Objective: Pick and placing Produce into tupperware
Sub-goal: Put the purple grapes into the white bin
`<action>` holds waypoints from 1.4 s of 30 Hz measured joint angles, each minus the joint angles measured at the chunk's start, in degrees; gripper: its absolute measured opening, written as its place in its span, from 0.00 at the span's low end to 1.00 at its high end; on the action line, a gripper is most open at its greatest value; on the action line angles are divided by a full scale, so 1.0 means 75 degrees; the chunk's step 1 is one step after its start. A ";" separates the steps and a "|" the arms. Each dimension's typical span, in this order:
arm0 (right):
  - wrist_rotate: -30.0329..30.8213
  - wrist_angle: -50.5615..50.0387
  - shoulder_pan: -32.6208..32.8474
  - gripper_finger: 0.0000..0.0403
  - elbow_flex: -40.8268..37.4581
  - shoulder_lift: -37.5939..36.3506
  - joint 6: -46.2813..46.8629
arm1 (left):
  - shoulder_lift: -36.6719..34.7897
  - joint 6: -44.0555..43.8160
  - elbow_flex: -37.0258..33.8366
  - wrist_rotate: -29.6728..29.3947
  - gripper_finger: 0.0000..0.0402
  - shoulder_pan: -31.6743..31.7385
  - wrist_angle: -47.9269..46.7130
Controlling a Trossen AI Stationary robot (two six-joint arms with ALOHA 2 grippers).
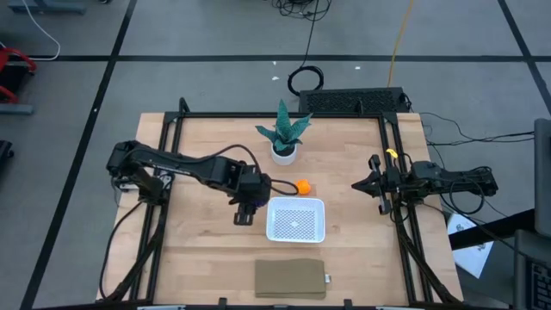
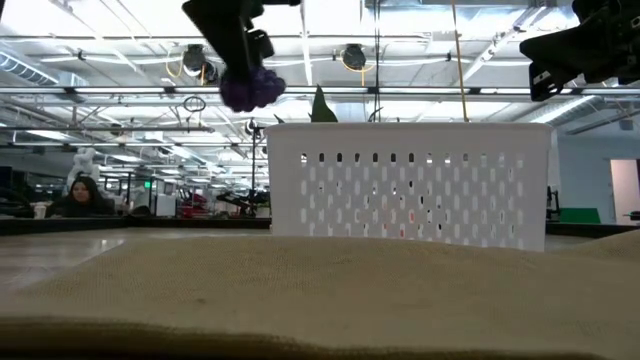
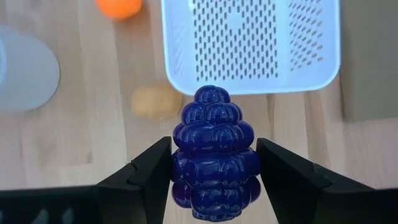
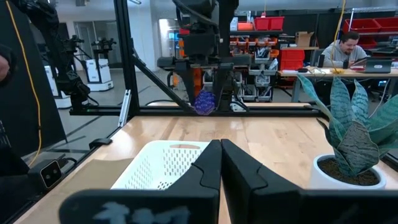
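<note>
A dark purple lump of toy grapes (image 3: 214, 149) sits between the fingers of my left gripper (image 3: 214, 163), high over the table just left of the white tupperware (image 1: 295, 219). In the low view the lump (image 2: 250, 90) hangs above the height of the tupperware's rim (image 2: 410, 128). A bright orange ball (image 1: 302, 185) rests on the wood beyond the tupperware's far edge. A smaller tan piece (image 3: 155, 101) lies on the table below the gripper, near the tupperware's corner. My right gripper (image 4: 221, 155) waits shut at the table's right side. My left gripper pinches the purple lump between its two fingers, one on each of its opposite bulging sides (image 3: 178, 163). The fingers come from above, slanting steeply down. The lump is lifted clear of the table, its narrow end pointing out beyond the fingertips.
A green spiky plant in a white pot (image 1: 284, 138) stands at the table's far middle. A flat tan-brown pad (image 1: 291, 277) lies by the near edge. Bare wood lies left of the tupperware. People sit in the room beyond the table.
</note>
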 joint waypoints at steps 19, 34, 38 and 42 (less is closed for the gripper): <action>-0.0003 -0.0003 0.0000 0.00 0.0001 0.0003 -0.0003 | 0.2232 0.1521 0.2596 0.0622 0.53 0.0077 -0.0294; -0.0003 -0.0033 0.0000 0.00 0.0001 0.0003 -0.0005 | 0.3113 0.1274 0.3420 0.0117 0.53 0.0068 0.0083; -0.0003 -0.0038 0.0000 0.00 0.0000 0.0003 -0.0005 | 0.3173 0.1478 0.3416 -0.0179 0.53 -0.0064 0.0196; -0.0003 -0.0038 0.0000 0.00 0.0000 0.0003 -0.0005 | 0.3202 0.1633 0.3382 -0.0454 0.53 -0.0261 0.0228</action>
